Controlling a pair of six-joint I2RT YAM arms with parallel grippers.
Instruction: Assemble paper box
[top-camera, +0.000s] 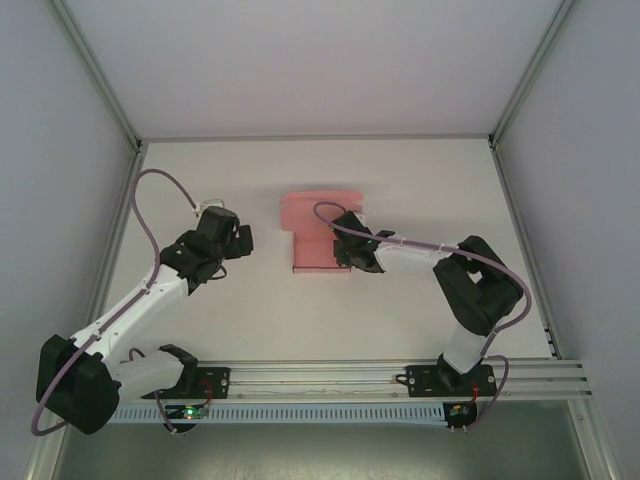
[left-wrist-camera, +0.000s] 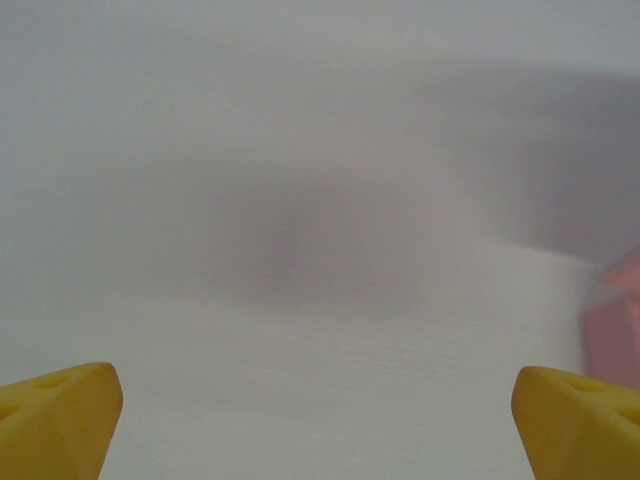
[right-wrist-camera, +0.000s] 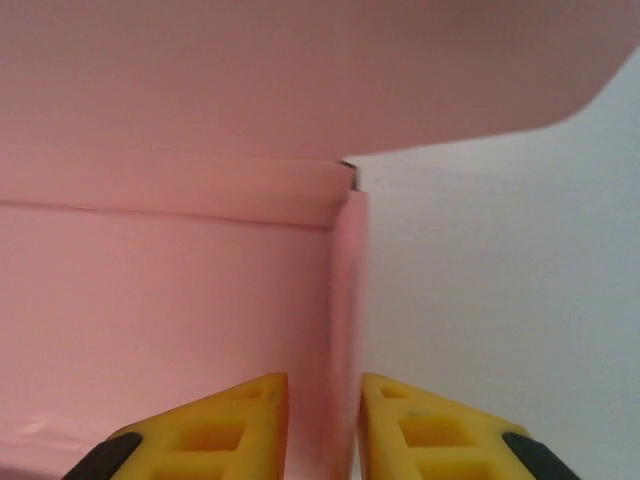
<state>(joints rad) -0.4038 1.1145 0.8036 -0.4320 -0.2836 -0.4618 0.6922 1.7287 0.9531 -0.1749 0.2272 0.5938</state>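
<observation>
The salmon-pink paper box lies partly folded on the white table, its back flap raised. My right gripper is at the box's right side. In the right wrist view its yellow fingers stand on either side of the upright right side wall, with the right gripper partly open around that wall. The box floor spreads to the left and a flap curves overhead. My left gripper hovers left of the box, open and holding nothing. In the left wrist view the left gripper is over bare table, with a pink box edge at the right.
White enclosure walls with aluminium posts surround the table. A slotted rail runs along the near edge between the arm bases. Bare table surface lies in front of and behind the box.
</observation>
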